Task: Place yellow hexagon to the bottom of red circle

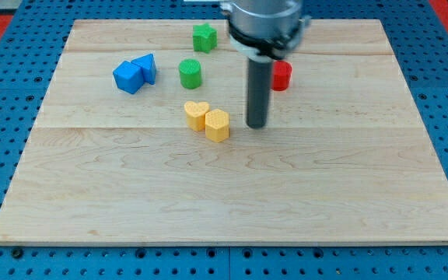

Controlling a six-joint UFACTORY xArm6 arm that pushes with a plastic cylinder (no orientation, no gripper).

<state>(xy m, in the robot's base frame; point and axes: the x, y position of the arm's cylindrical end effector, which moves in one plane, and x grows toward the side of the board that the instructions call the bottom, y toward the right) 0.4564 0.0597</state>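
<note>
My tip, bare and holding nothing, stands just right of the yellow hexagon, below the red circle.

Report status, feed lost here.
My tip right of yellow hexagon block, not touching. Red circle block above, partly hidden. Yellow heart block touches hexagon.

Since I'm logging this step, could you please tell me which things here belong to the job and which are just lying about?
Job: yellow hexagon, red circle, my tip at the hexagon's right.
Lying about: yellow heart, green cylinder, green star, two blue blocks.
</note>
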